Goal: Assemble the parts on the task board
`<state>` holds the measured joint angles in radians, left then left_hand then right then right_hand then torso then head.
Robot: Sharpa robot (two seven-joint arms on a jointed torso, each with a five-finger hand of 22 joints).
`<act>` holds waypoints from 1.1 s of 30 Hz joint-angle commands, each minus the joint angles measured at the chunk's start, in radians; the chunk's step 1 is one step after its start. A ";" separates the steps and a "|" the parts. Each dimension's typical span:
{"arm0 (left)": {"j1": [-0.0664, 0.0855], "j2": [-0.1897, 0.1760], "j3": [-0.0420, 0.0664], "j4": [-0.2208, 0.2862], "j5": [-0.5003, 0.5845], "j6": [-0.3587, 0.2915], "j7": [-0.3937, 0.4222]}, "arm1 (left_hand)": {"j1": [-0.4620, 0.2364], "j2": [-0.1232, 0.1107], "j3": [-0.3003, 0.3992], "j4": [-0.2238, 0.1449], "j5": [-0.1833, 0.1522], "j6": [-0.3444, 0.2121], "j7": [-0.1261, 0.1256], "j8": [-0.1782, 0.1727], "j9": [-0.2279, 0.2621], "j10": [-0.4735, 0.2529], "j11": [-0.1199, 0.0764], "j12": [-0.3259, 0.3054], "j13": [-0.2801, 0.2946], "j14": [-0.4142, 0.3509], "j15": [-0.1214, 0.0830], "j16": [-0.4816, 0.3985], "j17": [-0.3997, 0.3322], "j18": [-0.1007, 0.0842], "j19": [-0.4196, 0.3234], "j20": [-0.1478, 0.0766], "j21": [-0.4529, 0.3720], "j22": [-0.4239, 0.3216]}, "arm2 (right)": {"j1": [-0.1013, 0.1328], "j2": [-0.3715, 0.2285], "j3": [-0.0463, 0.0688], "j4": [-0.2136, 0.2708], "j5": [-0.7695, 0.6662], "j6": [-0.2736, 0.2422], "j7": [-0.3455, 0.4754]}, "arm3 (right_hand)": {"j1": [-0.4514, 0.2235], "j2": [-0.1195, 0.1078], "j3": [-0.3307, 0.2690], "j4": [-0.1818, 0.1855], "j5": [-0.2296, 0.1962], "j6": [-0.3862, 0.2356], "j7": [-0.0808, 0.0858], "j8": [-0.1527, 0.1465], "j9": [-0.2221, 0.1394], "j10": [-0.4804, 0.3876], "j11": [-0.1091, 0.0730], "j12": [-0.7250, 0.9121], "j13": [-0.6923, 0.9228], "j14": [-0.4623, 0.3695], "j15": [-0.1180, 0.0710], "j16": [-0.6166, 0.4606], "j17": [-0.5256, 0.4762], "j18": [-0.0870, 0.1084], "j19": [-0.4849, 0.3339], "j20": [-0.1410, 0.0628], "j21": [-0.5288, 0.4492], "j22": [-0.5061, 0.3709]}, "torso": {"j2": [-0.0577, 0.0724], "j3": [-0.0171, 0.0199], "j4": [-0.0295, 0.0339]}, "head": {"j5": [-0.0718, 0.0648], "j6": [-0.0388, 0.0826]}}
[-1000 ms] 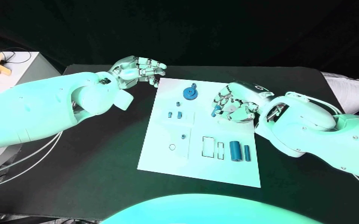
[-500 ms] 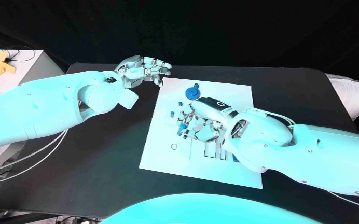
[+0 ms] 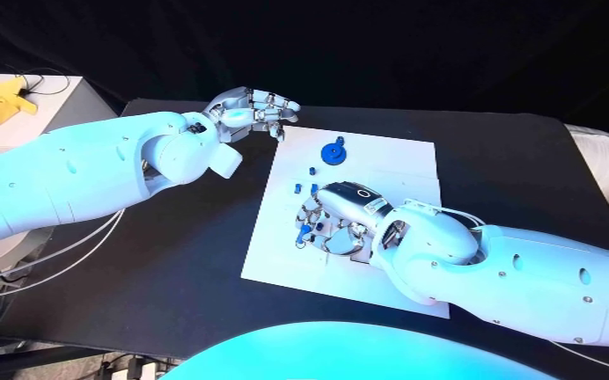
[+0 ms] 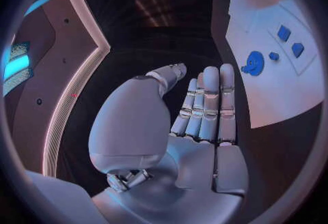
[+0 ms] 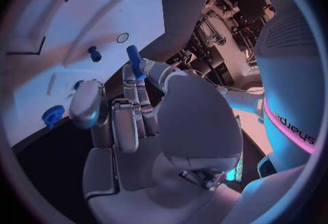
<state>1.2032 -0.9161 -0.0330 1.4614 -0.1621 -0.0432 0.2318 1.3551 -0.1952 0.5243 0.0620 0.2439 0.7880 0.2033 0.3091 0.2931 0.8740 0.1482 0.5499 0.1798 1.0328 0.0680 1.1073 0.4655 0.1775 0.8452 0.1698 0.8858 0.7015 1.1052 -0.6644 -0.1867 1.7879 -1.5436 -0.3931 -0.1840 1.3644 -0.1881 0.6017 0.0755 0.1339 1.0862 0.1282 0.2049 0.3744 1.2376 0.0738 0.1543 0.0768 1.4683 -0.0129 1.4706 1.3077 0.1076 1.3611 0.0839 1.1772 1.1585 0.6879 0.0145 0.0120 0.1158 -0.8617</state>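
Note:
The white task board lies in the middle of the black table. My right hand hovers over its near left part and pinches a slim blue peg between thumb and a finger; in the head view the peg pokes out at the hand's left. A round hole and a short blue peg sit on the board close by it. A blue gear stands near the board's far edge, with small blue blocks closer in. My left hand hangs empty off the board's far left corner, fingers partly open.
A white box with a yellow object on it stands at the table's far left. Rectangular outlines mark the board near my right hand. Black tabletop stretches left of the board.
My right hand has crossed the board from its right side to its near left part, carrying the blue peg. The left hand has stayed by the far left corner.

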 commanded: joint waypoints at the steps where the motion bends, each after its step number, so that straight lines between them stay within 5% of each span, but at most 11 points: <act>1: 0.000 0.002 0.000 0.002 -0.004 0.022 0.006 | 0.009 0.003 -0.005 0.002 -0.003 -0.005 0.016 0.006 0.000 -0.005 0.000 0.005 0.002 0.000 0.004 0.004 0.001 0.006 0.009 0.000 -0.003 -0.001 | -0.006 0.005 0.000 -0.006 -0.054 0.000 -0.001 | -0.014 -0.004 0.004 0.003 0.005 -0.003 0.000 0.004 0.012 0.021 -0.013 -0.004 0.001 0.049 -0.002 0.000 0.003 -0.008 -0.005 0.004 -0.006 -0.002 | 0.000 0.0017 -0.0002 | 0.004 -0.003; 33: 0.000 0.001 0.000 0.003 -0.004 0.024 0.002 | 0.011 0.003 -0.006 0.001 -0.003 -0.008 0.016 0.011 0.000 -0.009 0.000 0.010 0.002 0.001 0.005 0.005 0.002 0.006 0.010 0.000 -0.003 -0.001 | -0.038 0.049 -0.002 -0.066 -0.113 0.010 -0.033 | -0.017 -0.009 0.004 0.000 0.004 -0.004 0.000 0.004 0.013 0.022 -0.013 -0.007 0.001 0.049 -0.002 0.000 0.003 -0.007 -0.007 0.004 -0.009 -0.003 | 0.001 0.0008 0.0005 | 0.014 -0.011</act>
<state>1.2032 -0.9158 -0.0329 1.4617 -0.1623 -0.0392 0.2292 1.3551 -0.1952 0.5243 0.0620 0.2439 0.7880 0.2033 0.3176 0.2931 0.8740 0.1482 0.5570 0.1811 1.0328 0.0680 1.1073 0.4664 0.1774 0.8488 0.1662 0.8858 0.7015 1.0680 -0.6170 -0.1885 1.7242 -1.6305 -0.3920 -0.2061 1.3536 -0.1989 0.6015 0.0756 0.1329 1.0801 0.1312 0.2019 0.3865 1.2483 0.0632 0.1467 0.0771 1.4683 -0.0128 1.4705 1.3074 0.1077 1.3573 0.0877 1.1742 1.1562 0.6888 0.0148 0.0127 0.1304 -0.8727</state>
